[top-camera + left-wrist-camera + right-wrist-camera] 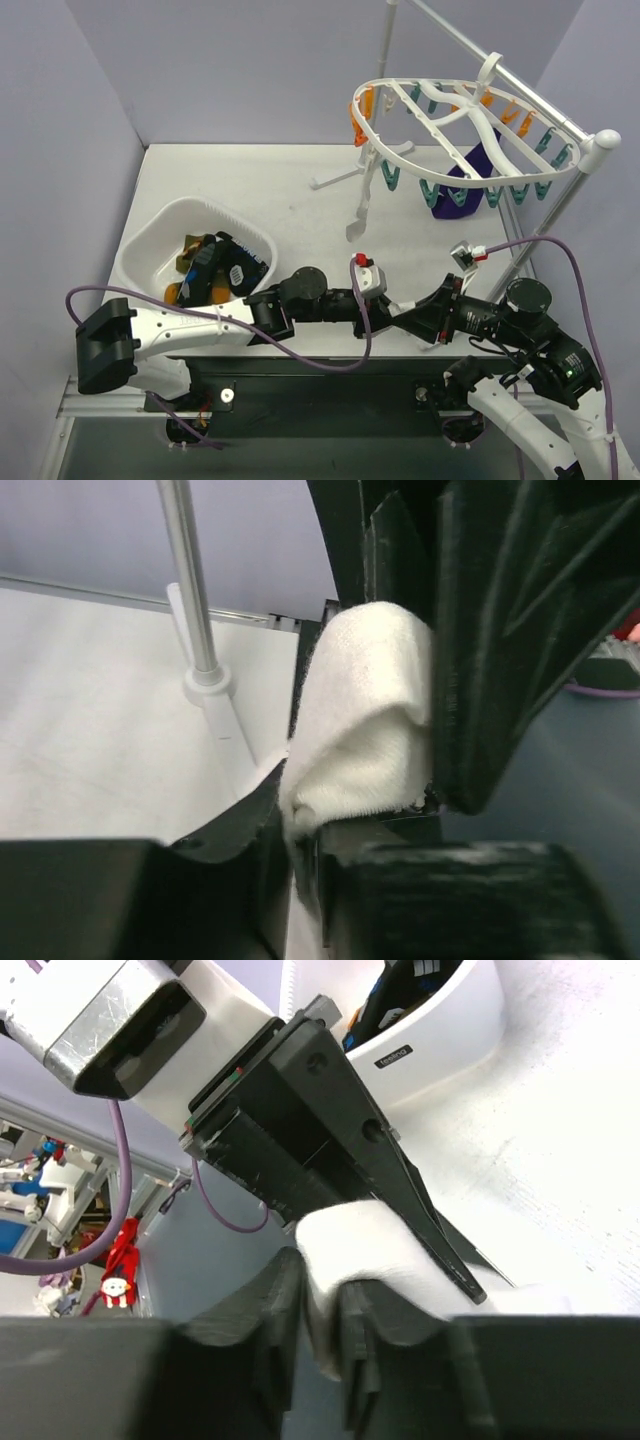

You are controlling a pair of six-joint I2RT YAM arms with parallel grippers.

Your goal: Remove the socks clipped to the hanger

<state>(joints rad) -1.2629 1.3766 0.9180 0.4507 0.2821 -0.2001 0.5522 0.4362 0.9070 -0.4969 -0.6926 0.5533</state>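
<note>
white sock [360, 720]: mostly swallowed between black jaws; length hidden
purple sock [468, 178]: half behind clips [436, 196]
tub socks [212, 268]: jumbled; count unclear

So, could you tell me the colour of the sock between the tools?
The sock is white; left wrist view shows it best.

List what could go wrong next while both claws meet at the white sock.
1. The left claw and right claw both pinch one white sock near the table's front edge; a mistimed release could drop it off the table.
2. Pulling apart together might stretch it.
3. The right arm's purple cable loops beside the rack leg and could snag when reaching for the purple sock on the hanger.
</note>
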